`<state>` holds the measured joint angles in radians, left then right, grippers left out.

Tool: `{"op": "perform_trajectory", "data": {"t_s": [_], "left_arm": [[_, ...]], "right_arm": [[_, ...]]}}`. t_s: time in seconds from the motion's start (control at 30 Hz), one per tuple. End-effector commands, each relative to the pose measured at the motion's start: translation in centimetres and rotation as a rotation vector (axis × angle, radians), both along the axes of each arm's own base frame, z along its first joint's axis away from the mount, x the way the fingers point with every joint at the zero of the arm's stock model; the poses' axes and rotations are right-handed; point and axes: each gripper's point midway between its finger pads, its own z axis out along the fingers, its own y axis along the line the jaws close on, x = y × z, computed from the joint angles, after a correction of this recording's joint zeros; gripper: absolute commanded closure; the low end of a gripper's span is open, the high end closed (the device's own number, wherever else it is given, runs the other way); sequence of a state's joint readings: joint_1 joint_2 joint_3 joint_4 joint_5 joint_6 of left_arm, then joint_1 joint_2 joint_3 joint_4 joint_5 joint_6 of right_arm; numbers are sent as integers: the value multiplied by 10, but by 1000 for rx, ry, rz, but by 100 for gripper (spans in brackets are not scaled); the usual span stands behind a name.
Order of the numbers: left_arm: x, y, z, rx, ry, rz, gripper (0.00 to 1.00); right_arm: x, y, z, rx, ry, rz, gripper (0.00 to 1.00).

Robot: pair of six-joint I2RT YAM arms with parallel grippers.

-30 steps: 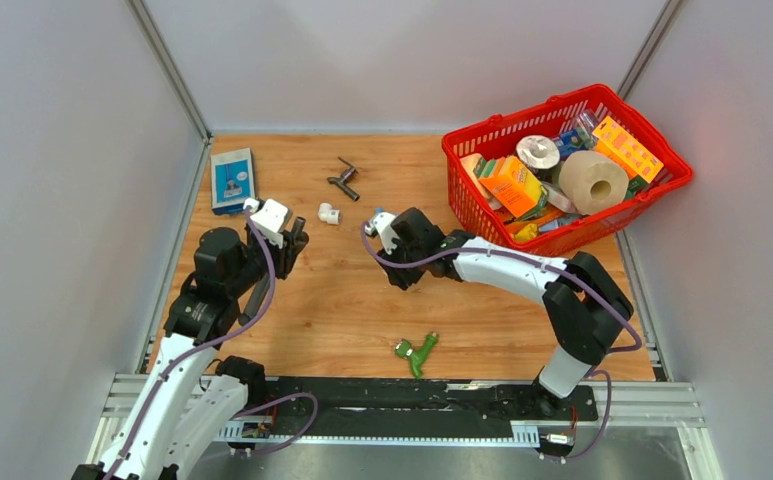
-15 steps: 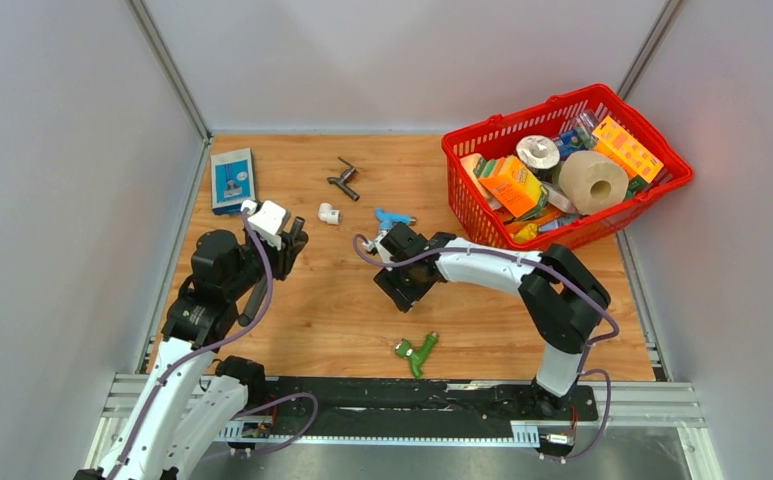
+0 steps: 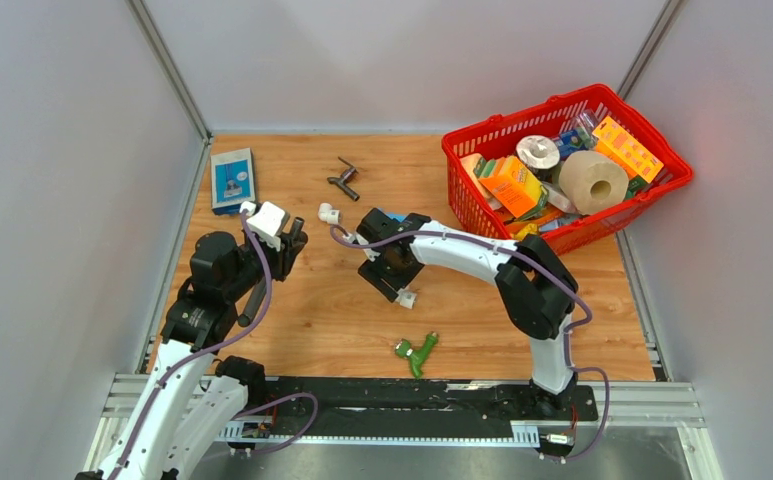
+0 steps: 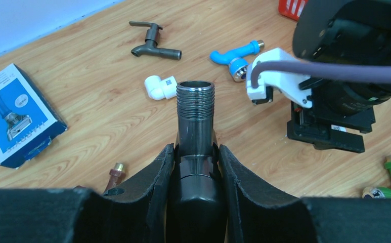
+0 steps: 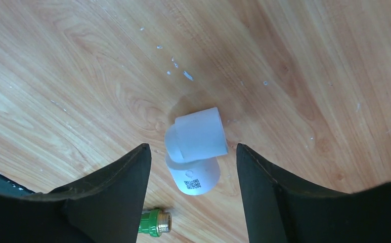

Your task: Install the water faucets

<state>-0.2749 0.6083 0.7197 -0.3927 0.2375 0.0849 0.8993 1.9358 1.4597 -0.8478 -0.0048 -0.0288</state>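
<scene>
Okay, blue box (image 3: pixel 232 178): flat on the wooden surface (image 3: pixel 312 300), far-left back corner.
Left gripper (image 4: pixel 196 149): jaws closed tight on the long dark-grey faucet (image 4: pixel 196 114), one pad on each side of its body.
Long dark-grey faucet: held off the surface, threaded end sticking out past the fingertips; lower part hidden between the pads.
Brass fitting (image 4: pixel 116 169): small, lying just left of the left jaws in the wrist view.
White elbow (image 3: pixel 329 213): lying on the surface near the back, apart from both grippers.
Dark lever tap (image 3: pixel 343 178): on its side behind that elbow, untouched.
Right gripper (image 5: pixel 192 152): low over mid-surface, jaws open and holding nothing.
Second white elbow (image 5: pixel 196 147): on the surface between the open jaws, gap on both sides, QR sticker on its end.
Blue-handled faucet (image 4: pixel 236 55): on the surface just behind the right gripper.
Green faucet (image 3: pixel 417 352): near front edge, alone.
Red basket (image 3: pixel 612 215): back right, full of boxes and a paper roll.
</scene>
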Motion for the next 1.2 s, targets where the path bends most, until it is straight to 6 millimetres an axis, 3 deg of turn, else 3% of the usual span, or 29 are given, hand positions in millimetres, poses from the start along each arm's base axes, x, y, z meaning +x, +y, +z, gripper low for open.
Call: {"op": "perform_trajectory", "data": {"t_s": [0.0, 0.4, 0.63, 0.83, 0.9, 1.0, 1.03, 1.17], "left_arm": [[4, -2, 28, -19, -111, -11, 100], [4, -3, 27, -20, -110, -18, 100], [4, -4, 27, -20, -107, -21, 100], [4, -3, 26, -18, -105, -20, 100], [4, -4, 26, -18, -105, -22, 100], [3, -5, 26, -22, -105, -30, 100], [3, -6, 27, -23, -108, -33, 100], [-1, -15, 31, -56, -110, -79, 100]], "right_arm": [[-7, -8, -8, -114, 24, 44, 36], [-7, -15, -25, -201, 20, 57, 40], [-6, -9, -26, -189, 26, 84, 36], [-1, -2, -26, -184, 18, 92, 39], [-1, -1, -26, -180, 20, 95, 46], [-1, -2, -24, -177, 17, 94, 69], [0, -2, -19, -164, 9, 93, 78], [9, 10, 14, -27, -41, 103, 95]]}}
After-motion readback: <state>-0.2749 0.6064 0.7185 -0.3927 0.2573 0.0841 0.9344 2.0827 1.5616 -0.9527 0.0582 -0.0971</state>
